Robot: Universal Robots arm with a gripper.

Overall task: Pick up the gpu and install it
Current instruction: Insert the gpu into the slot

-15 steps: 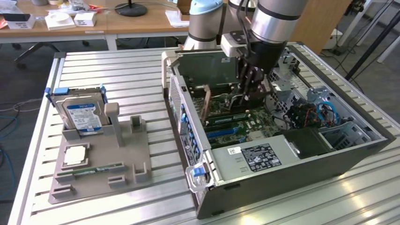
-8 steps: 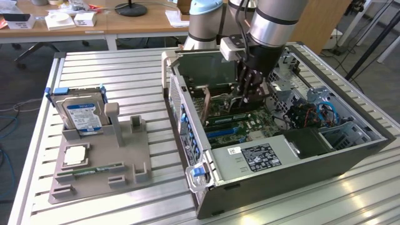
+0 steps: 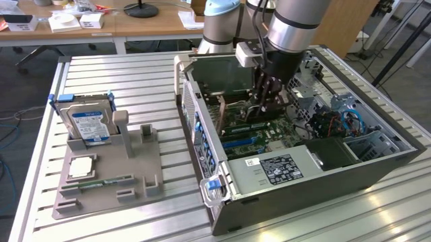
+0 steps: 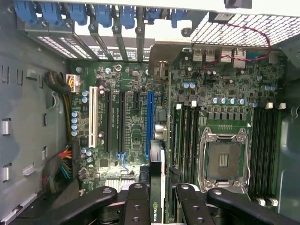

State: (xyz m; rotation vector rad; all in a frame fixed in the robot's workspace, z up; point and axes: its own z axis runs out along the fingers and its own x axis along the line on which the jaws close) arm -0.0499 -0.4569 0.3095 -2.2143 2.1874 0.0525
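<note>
My gripper (image 3: 262, 107) reaches down into the open computer case (image 3: 350, 174), over the motherboard. In the wrist view the gripper (image 4: 157, 206) is shut on the gpu (image 4: 156, 187). The card shows edge-on between the black fingers (image 4: 136, 201), with a green logo on its near end. It hangs above the motherboard (image 4: 131, 79), running just beside the long blue slot (image 4: 150, 122) toward the case's rear slot openings. I cannot tell whether its edge touches the slot.
A grey holder (image 3: 108, 176) at the exterior view's left carries a hard drive (image 3: 89, 123), a processor chip (image 3: 79, 166) and a memory stick (image 3: 101, 182). Inside the case sit the power supply (image 3: 276, 171), the processor socket (image 4: 222, 159) and cable bundles (image 4: 61, 164).
</note>
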